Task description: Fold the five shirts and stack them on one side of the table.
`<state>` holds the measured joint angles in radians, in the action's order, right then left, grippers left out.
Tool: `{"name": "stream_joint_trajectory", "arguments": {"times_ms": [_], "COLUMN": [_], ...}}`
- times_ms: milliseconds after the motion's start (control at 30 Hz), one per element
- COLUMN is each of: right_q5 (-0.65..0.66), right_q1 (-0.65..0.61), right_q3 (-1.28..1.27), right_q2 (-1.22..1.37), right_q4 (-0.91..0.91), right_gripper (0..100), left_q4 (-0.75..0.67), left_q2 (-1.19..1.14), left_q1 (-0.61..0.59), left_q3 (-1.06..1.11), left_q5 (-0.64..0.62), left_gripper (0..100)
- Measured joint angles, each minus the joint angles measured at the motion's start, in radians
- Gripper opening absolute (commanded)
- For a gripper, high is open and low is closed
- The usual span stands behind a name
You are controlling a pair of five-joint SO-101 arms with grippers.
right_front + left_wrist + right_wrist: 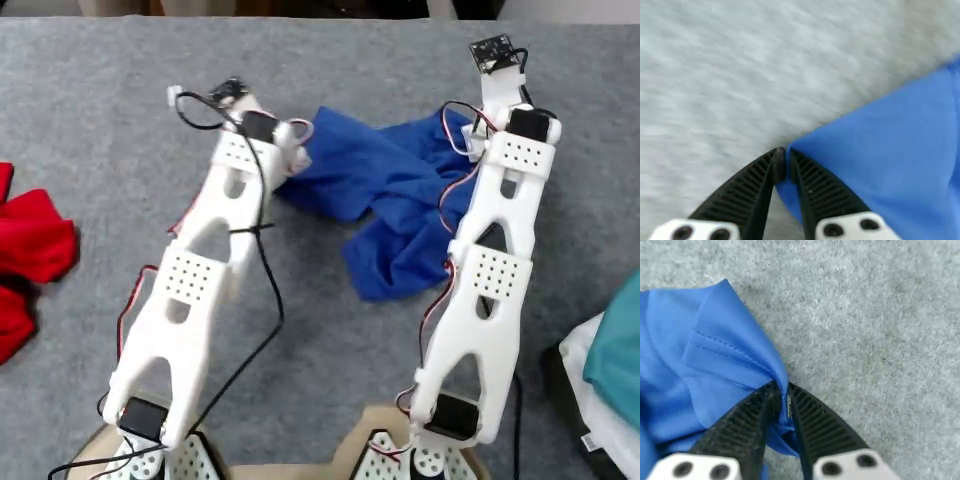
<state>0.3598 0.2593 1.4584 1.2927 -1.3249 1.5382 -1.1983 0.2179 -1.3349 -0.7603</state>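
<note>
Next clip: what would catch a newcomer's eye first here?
A crumpled blue shirt lies on the grey table, pinched at opposite ends by the left gripper and the right gripper, both shut on it. A red shirt sits bunched at the table's left edge, and a teal cloth lies at the right edge.
</note>
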Motion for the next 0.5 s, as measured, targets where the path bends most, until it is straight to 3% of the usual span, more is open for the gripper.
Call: {"name": "stream_joint_trajectory", "arguments": {"times_ms": [167, 500], "right_q5": [0.017, 0.018], "right_q1": [0.0, -0.011], "right_q3": [0.0, 0.02], "right_q2": [0.0, 0.0], "right_q4": [0.002, -0.015], "right_gripper": [0.5, 3.7], "left_q4": [0.18, 0.21], "left_q2": [-0.006, -0.008], "left_q1": [-0.173, -0.528], "left_q3": [-0.181, -0.186], "left_q5": [0.126, 0.457], "left_gripper": [2, 2]}}
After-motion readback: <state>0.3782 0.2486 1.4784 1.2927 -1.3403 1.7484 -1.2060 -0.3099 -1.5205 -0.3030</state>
